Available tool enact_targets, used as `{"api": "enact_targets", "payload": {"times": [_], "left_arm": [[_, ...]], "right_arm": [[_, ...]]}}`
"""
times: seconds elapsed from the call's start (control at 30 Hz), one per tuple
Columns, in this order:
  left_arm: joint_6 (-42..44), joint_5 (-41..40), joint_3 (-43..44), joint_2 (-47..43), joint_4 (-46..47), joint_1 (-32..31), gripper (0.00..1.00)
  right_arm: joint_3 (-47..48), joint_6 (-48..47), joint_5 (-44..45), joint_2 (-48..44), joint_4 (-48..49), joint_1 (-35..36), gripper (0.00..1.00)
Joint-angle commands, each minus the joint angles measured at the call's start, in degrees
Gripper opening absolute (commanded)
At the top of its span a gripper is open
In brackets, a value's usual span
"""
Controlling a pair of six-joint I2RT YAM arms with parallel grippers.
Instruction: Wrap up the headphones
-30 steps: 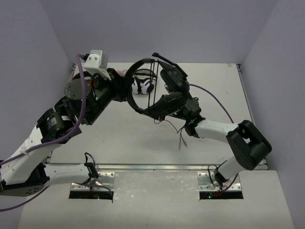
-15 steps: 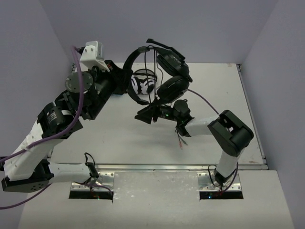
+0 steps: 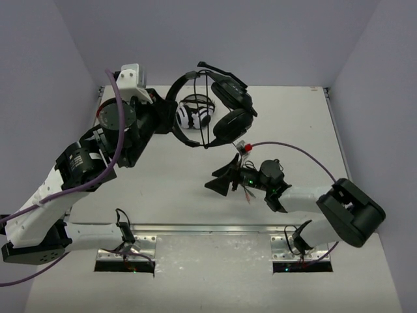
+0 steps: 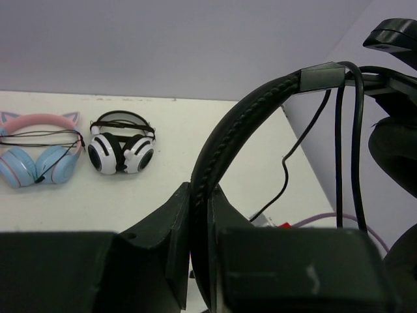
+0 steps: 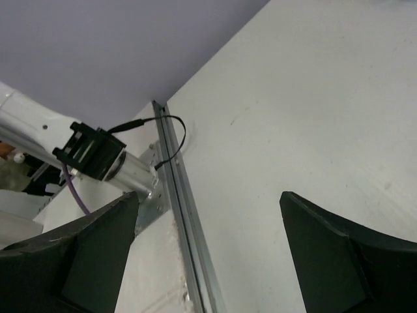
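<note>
The black headphones [image 3: 234,124] hang in the air above the back of the table. My left gripper [image 3: 169,120] is shut on their padded headband [image 4: 241,130], which runs up between the fingers [image 4: 163,228]. Thin black cable [image 3: 208,117] runs in strands from the headband down past the ear cups, and it also shows in the left wrist view as the cable [image 4: 355,163]. My right gripper [image 3: 220,181] is low over the table in front of the headphones, open and holding nothing. Only bare table lies between its fingers [image 5: 339,254].
Black-and-white headphones [image 3: 194,115] lie on the table behind the held pair, the same black-and-white headphones [image 4: 120,147] in the left wrist view. Pink-and-blue cat-ear headphones [image 4: 39,153] lie to their left. A metal rail [image 5: 186,208] edges the table near the arm bases.
My right gripper has opened, come off the headphones and dropped back toward the near side of the table. The left gripper keeps its hold on the headband, and the headphones have swung slightly.
</note>
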Motion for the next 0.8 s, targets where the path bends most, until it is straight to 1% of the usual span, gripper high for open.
{"api": "enact_targets", "payload": {"times": [0.0,0.03,0.07,0.1,0.13,0.17,0.2,0.23,0.27,0.3,0.37,0.4,0.5,0.57,0.6,0.63,0.7,0.77], "left_arm": [[-0.1,-1.3,-0.6,-1.8,6.0,-0.5,0.0],[0.0,-1.2,-0.7,-1.9,6.2,-0.5,0.0],[-0.1,-0.9,-0.7,-1.8,6.2,-0.5,0.0],[-0.3,-0.7,-0.9,-1.8,6.4,-0.5,0.0],[-0.4,-0.3,-0.9,-1.8,6.5,-0.5,0.0],[-0.6,0.1,-1.0,-1.8,6.5,-0.5,0.0],[-0.8,0.4,-1.1,-1.8,6.5,-0.5,0.0],[-1.2,0.8,-1.0,-1.8,6.1,-0.5,0.0],[-1.4,1.0,-1.0,-1.8,5.8,-0.4,0.0],[-1.5,1.2,-1.1,-1.8,5.6,-0.5,0.0],[-1.5,1.0,-1.4,-1.8,5.1,-0.5,0.0],[-1.3,0.9,-1.4,-1.8,4.4,-0.5,0.0],[-1.6,1.0,-1.6,-1.7,2.9,-0.5,0.01],[-2.1,2.2,-1.6,-1.8,2.5,-0.5,0.0],[-2.1,2.7,-1.5,-1.8,2.4,-0.4,0.0],[-2.5,3.6,-1.4,-1.8,2.2,-0.4,0.0],[-2.6,4.4,-0.6,-1.6,1.3,-0.5,0.0],[-2.7,4.5,0.7,-1.0,-0.5,-0.5,0.0]], "right_arm": [[-4.9,-1.0,-1.1,-8.2,-5.2,0.1,0.9],[-5.9,-1.2,-2.0,-12.0,-6.3,0.1,0.9],[-6.8,-1.1,-4.5,-13.8,-7.3,0.2,0.9],[-7.5,-1.3,-5.3,-15.8,-10.7,0.2,0.91],[-7.4,-2.3,-6.2,-19.9,-13.1,0.2,0.91],[-6.7,-3.4,-6.1,-22.3,-18.1,0.2,0.91],[-6.4,-4.6,-4.4,-24.9,-20.6,0.2,0.91],[-6.0,-7.9,-2.0,-27.7,-23.5,0.2,0.93],[-4.7,-10.1,2.8,-32.6,-29.1,0.2,0.95],[-3.7,-13.6,4.5,-34.5,-31.5,0.2,0.97],[-0.1,-17.6,6.9,-37.1,-37.7,0.1,0.97],[4.3,-19.1,6.9,-37.1,-42.9,0.1,0.97],[11.2,-25.7,7.9,-36.3,-49.6,0.1,0.97],[15.5,-30.4,12.2,-34.1,-53.5,0.1,0.98],[16.8,-30.4,13.7,-33.0,-54.5,0.1,0.98],[17.9,-34.1,17.5,-31.7,-55.1,0.0,0.98],[20.3,-38.4,20.8,-28.1,-55.2,-0.2,0.98],[21.8,-39.9,20.6,-25.2,-53.7,-1.4,0.98]]}}
